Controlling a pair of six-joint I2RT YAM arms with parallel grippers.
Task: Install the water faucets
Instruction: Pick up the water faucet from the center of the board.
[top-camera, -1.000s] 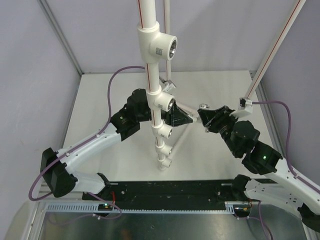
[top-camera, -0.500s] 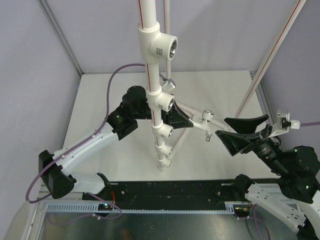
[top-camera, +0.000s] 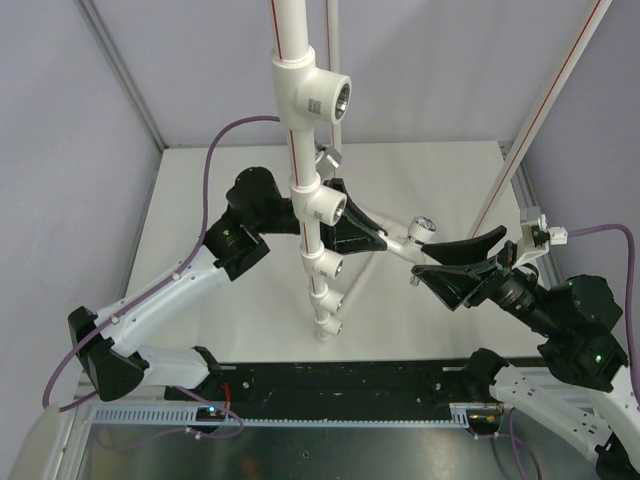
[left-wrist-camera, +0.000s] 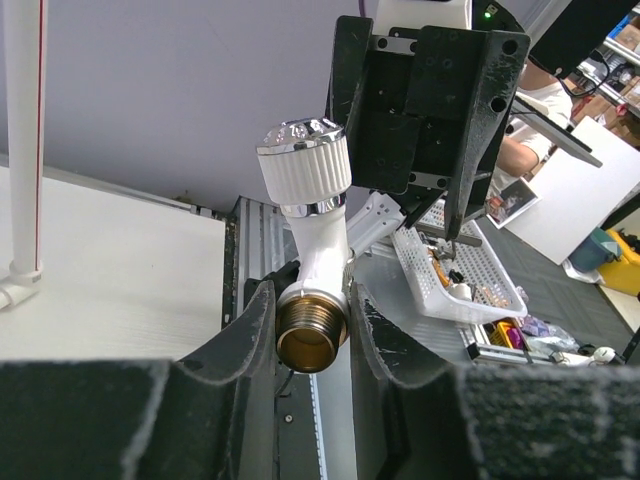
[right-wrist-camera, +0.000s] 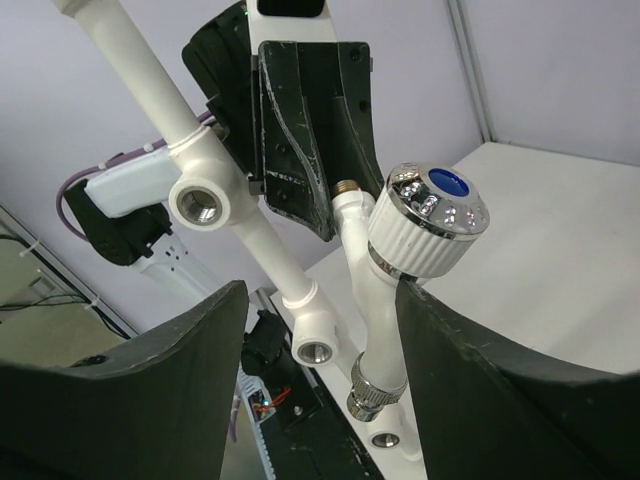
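Barely started here: my left gripper (left-wrist-camera: 312, 335) is clamped on the small white plastic brass-threaded faucet (left-wrist-camera: 313, 235) in mid-air beside the tall white pipe (top-camera: 299, 150), right gripper (right-wrist-camera: 318, 300) jaws apart at its body below the knob (right-wrist-camera: 428, 225), visible threaded sockets (top-camera: 334, 208) all empty.

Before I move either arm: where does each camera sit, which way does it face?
Top external: above, behind the bases, looking down at the table; both arms, pipe frame, water faucet between left gripper and right gripper.
Left wrist: on the left arm, facing along its fingers, shut on the water faucet's brass end; right gripper beyond.
Right wrist: on the right arm, looking between its open fingers at the knob; left gripper behind.
Shared: both wrist views show the water faucet, opposite sides.
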